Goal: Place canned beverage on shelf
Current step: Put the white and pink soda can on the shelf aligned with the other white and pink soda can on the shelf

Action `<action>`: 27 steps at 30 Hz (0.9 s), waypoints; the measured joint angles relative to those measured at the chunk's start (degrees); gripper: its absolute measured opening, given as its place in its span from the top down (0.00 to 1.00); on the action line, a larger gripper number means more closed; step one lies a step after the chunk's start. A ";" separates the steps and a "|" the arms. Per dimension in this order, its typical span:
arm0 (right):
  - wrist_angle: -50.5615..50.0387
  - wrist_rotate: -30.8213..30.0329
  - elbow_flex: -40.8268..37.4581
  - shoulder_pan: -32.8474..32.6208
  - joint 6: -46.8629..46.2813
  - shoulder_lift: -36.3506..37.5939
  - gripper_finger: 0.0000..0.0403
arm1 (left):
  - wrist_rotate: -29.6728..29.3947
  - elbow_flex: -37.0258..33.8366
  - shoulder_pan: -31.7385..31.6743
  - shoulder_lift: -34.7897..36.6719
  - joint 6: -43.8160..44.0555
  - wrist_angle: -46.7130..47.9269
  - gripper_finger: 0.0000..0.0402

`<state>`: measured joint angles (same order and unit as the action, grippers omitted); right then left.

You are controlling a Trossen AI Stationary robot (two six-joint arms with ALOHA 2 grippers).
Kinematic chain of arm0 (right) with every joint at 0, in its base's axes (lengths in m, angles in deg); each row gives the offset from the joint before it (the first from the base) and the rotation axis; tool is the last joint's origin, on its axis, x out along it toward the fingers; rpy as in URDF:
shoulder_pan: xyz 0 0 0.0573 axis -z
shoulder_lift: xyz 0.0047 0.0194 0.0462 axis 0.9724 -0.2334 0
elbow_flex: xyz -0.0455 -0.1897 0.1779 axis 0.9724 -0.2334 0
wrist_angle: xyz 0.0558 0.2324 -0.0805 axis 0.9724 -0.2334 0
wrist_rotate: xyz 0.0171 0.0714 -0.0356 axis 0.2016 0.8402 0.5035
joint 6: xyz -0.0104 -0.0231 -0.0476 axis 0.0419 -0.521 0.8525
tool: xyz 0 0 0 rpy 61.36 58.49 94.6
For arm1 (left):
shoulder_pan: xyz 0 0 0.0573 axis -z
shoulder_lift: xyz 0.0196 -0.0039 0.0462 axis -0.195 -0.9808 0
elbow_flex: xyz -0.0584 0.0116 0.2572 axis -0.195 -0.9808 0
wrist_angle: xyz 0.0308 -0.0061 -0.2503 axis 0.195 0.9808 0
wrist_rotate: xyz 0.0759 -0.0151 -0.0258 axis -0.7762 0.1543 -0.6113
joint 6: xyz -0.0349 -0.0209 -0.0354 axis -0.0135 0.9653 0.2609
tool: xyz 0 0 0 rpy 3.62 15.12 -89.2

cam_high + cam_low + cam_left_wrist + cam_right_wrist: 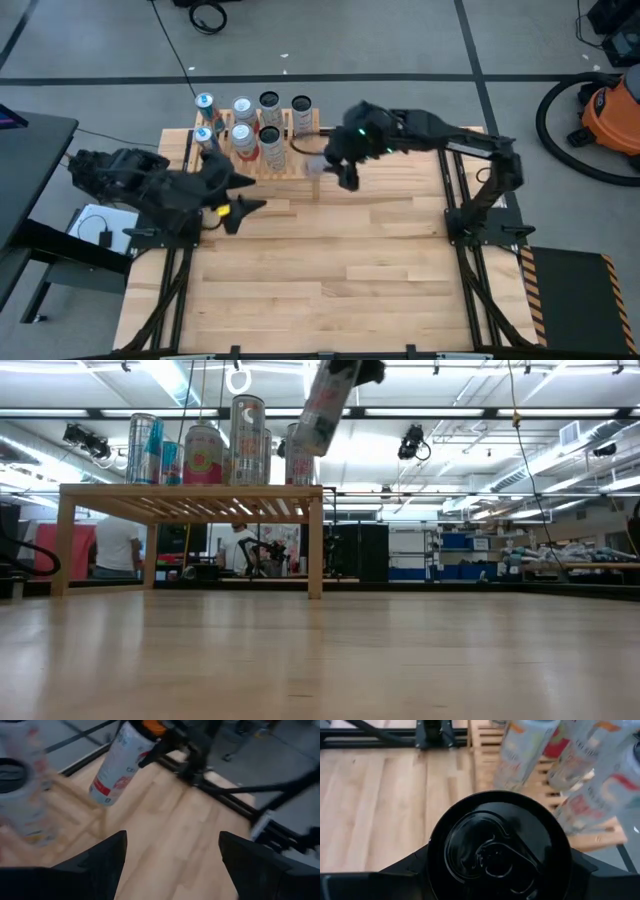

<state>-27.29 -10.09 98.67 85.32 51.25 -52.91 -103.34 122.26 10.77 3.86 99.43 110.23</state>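
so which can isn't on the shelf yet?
The white can with the black top, held tilted in the right claw above the shelf's right end. The other cans stand upright on the slats.

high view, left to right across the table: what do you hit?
left claw → cans on the shelf → tilted can held in right claw → right arm base

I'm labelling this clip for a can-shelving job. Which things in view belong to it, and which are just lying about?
Part of the job:
- shelf
- held can, tilted in the right tool
- cans on the shelf

Just about:
- orange vacuum on the floor
- left tool, open, waiting
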 joint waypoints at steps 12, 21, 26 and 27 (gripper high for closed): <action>-12.56 4.76 23.04 6.75 3.87 -14.82 0.33 | 6.59 0.00 -5.46 -0.02 -2.24 2.23 0.21; -17.06 9.08 25.54 8.39 9.42 -17.22 0.33 | 6.57 0.00 -5.46 -0.01 -2.72 2.49 0.21; -15.39 8.98 25.48 9.38 11.97 -17.22 0.33 | 6.57 0.00 -5.46 -0.02 -2.87 2.47 0.21; -14.69 9.02 25.46 9.49 12.33 -17.22 0.33 | 6.57 0.00 -5.46 -0.01 -2.88 2.47 0.21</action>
<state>-41.98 -1.07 124.13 94.81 63.58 -70.13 -96.78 122.26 5.31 3.85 96.55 112.70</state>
